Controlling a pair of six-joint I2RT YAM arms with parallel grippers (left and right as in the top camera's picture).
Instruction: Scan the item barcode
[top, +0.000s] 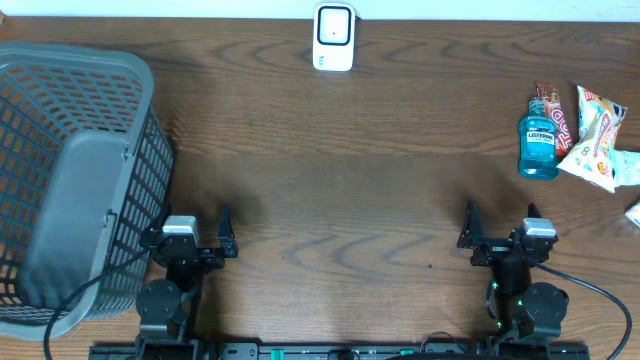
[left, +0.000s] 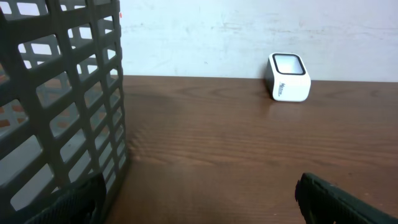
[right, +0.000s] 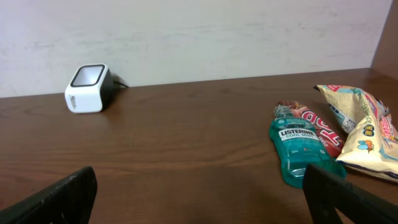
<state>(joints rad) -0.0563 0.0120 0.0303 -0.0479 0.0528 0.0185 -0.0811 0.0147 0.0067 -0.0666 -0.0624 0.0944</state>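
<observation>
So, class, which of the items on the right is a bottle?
The blue-green Listerine mouthwash, lying flat; the red packet and yellow bag are soft wrappers.

A mock shop checkout: barcode scanner (top: 334, 37), grey basket (top: 150, 190), mouthwash bottle (top: 539, 140) and snack packets (top: 596, 125) on a table (top: 350, 180).

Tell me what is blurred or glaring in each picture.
Overhead: even light, sharp, no strong glare on the table. Left wrist: the left hand's fingers are dark and blurred; the barcode scanner is sharp. Right wrist: the right hand's fingers blur likewise, yet the Listerine bottle label is readable.
</observation>
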